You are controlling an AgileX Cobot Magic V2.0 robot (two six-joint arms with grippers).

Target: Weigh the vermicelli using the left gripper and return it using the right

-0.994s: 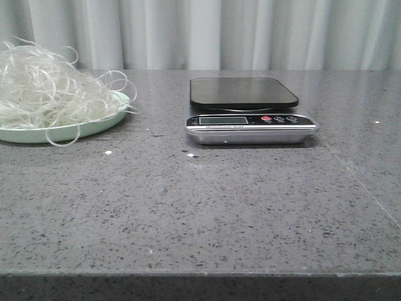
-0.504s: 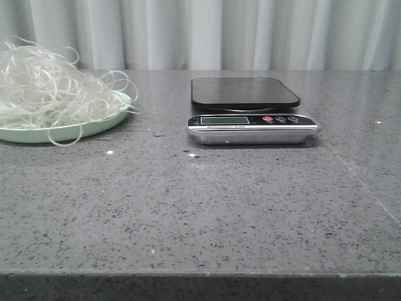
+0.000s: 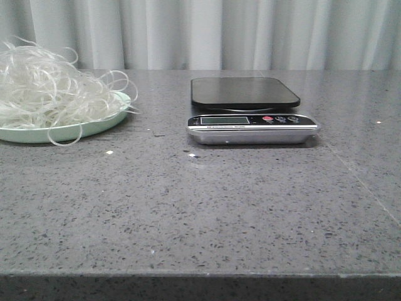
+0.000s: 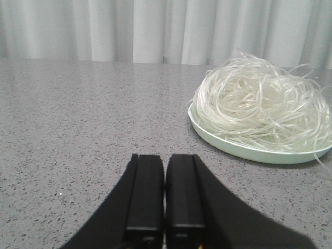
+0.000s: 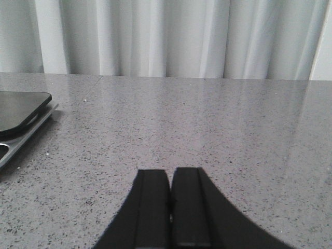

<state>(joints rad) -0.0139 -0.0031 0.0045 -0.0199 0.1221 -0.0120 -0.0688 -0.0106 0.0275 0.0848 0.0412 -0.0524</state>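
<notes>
Currently, the vermicelli (image 3: 53,88) sits heaped on a pale green plate (image 3: 94,126) at the left side of the grey speckled table (image 3: 207,207). Several loose loops hang over the plate rim toward the table surface. A kitchen scale (image 3: 250,119) stands well apart to the right of the plate; its black platform (image 3: 244,91) carries nothing, and its display and buttons face the front camera.

The left gripper (image 4: 166,199) is fully closed, its two black fingers pressed together with nothing between them. It hovers above bare table, near the plate but not touching it.

The right gripper (image 5: 171,207) is likewise closed and holds nothing. It is positioned over bare table, with the scale edge (image 5: 21,119) visible off to one side.
</notes>
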